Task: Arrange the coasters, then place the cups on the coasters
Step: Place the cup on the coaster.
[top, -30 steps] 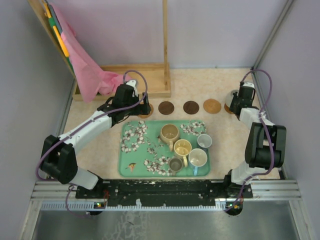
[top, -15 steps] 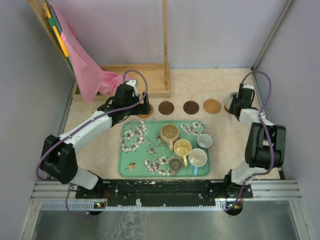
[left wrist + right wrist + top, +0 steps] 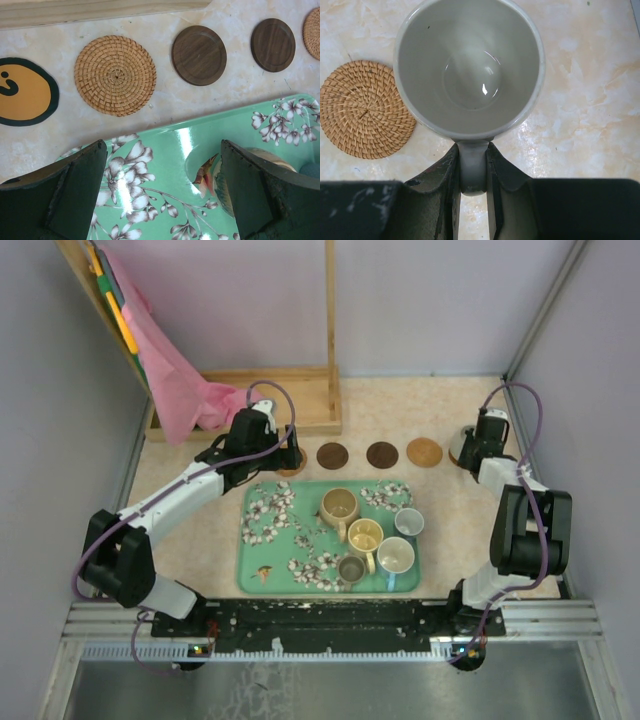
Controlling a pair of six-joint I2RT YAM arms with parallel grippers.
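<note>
A pale table (image 3: 450, 405) holds a green tray (image 3: 275, 540) with white flowers on it. The tray lies in the middle, close to the two arms.

The left gripper (image 3: 162, 145) hangs over the far left edge of the tray. Its fingers (image 3: 75, 190) are spread wide and hold nothing.

The right gripper (image 3: 472, 155) is far off at the right side of the table. It is pinched tight on the handle (image 3: 472, 167) of a grey cup (image 3: 470, 65). The cup stands straight up with its mouth to the ceiling. Its handle sticks out sideways, right back at the gripper, and sits between the two fingers. The round part of the cup is out past the fingertips. I cannot tell if the cup rests on the table or hangs a bit above it.

Five more cups (image 3: 365, 536) stand in a bunch on the right half of the tray, mouths up. They are tan, yellow, white, pale blue and a little dark one.

The coasters (image 3: 382, 454) lie flat in a line just behind the tray. The line runs left to right. The left wrist view shows a woven coaster (image 3: 115, 75), then two dark brown ones, then another woven one. The grey cup is at the right end of that line, over the last coaster (image 3: 365, 110).
</note>
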